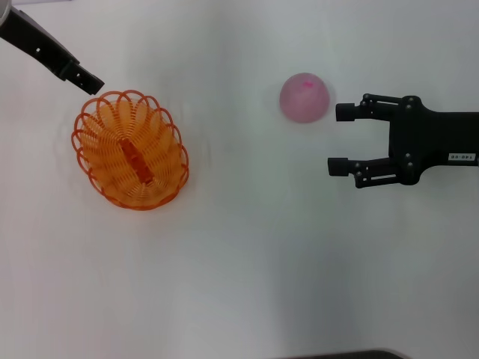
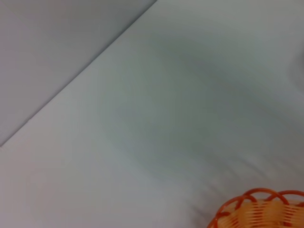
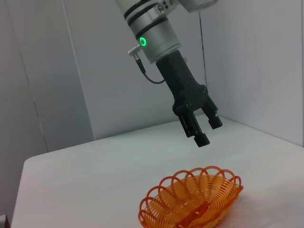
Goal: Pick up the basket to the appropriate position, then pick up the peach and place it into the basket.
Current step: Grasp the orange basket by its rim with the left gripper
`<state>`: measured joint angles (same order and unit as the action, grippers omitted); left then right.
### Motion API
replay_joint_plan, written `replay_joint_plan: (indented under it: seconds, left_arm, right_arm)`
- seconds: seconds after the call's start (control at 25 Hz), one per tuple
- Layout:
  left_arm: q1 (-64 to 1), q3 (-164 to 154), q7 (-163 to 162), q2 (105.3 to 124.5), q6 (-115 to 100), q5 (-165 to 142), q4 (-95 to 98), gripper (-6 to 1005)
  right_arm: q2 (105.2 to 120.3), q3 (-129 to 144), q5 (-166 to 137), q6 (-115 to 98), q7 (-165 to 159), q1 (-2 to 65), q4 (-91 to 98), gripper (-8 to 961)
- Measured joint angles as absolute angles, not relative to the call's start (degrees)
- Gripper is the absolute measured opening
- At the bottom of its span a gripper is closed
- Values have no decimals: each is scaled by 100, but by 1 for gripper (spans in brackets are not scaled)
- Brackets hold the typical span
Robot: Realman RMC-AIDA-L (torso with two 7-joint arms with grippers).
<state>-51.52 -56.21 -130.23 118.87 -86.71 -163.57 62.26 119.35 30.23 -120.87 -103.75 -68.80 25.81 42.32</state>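
The orange basket sits on the white table at the left and holds nothing. It also shows in the right wrist view, and its rim shows in the left wrist view. My left gripper hangs above the basket's far left rim; in the right wrist view the left gripper is open, empty and clear of the basket. The pale-pink peach lies on the table at the far right. My right gripper is open and empty, just right of the peach and slightly nearer to me, not touching it.
The white table spreads around both things. Its far edge meets a grey wall in the left wrist view. A dark strip lies at the table's near edge.
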Motion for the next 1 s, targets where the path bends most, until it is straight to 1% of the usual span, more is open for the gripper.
replay_joint_plan:
  seconds: [0.24,0.32,0.52,0.8,1.0]
  left_arm:
    - [-5140,-5685,-12983,11905,-8346,-16360,5994,871]
    - [-5199,-5704,-12941,11864,-7891,-16363,5427,871]
    - [-5278,-5730,-12896,11833,-7350,-16365,4748,871]
    - [-5313,-5774,-12865,11893,-6864,-16364,4181,871]
    - [-5303,-5774,-12859,11937,-6815,-16361,4157,863]
  right_arm:
    - [11935,3024,-12105,-10376,-6882,2594,4236,924]
    - [11935,3023,-12107,-10377,-6882,2594,4236,924]
    - [11935,3025,-12107,-10380,-6881,2591,4233,924]
    - [11935,3098,-12112,-10379,-6852,2592,4157,925]
    - [11935,3126,-12112,-10346,-6842,2574,4152,925]
